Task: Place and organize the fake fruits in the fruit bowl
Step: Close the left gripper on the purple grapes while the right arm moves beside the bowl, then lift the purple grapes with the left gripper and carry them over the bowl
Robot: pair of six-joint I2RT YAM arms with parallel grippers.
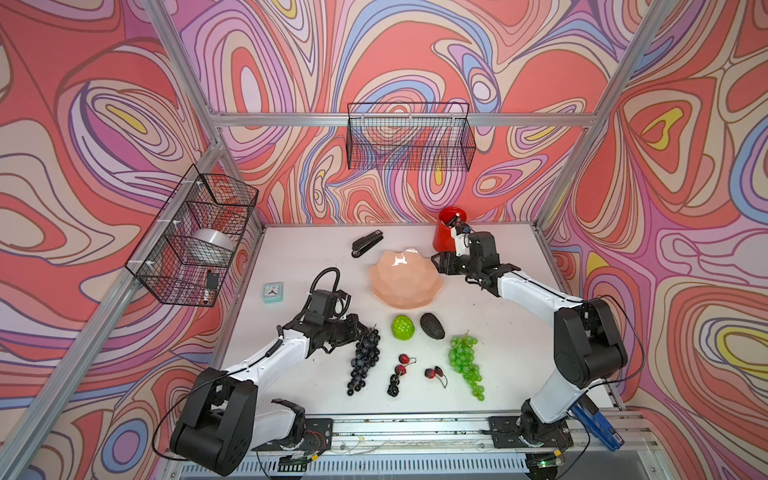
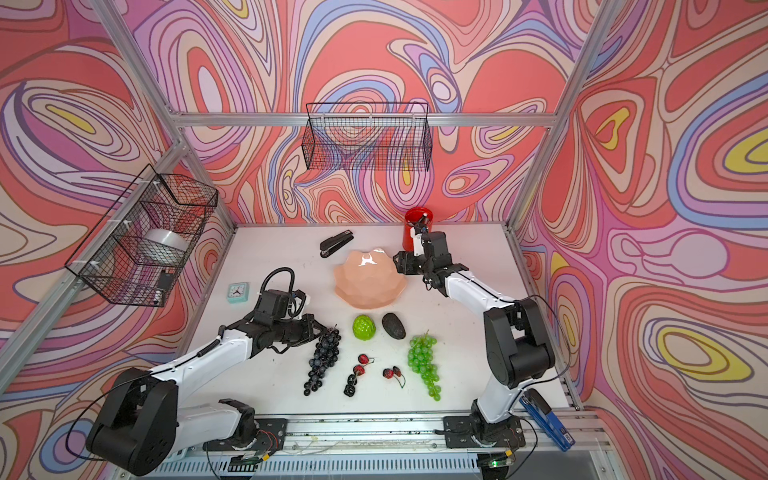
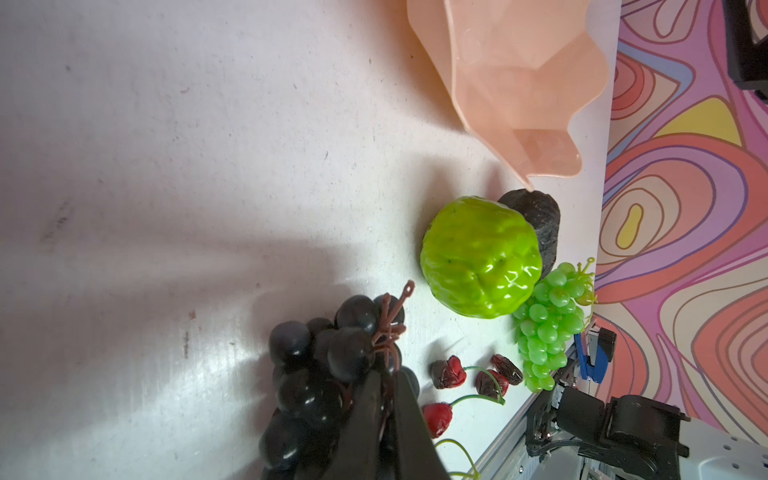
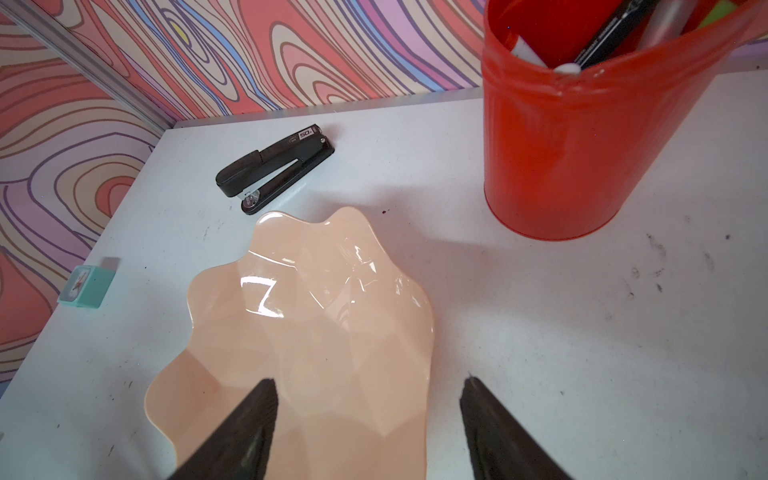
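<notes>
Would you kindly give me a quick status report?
Left gripper shut on purple grape bunch. Right gripper open, held above and beside fruit bowl rim. Bowl empty, nothing blocking.

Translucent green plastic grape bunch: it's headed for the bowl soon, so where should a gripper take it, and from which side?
Probably from above, at the wide stem end of the translucent green plastic grape bunch: it lies flat, tapering away from that end, nothing touching it.

White "50" on a small label near one end of the black stapler on the desk, print along the dark marker in the red cup too blurred to read, teal clock dial illegible
</notes>
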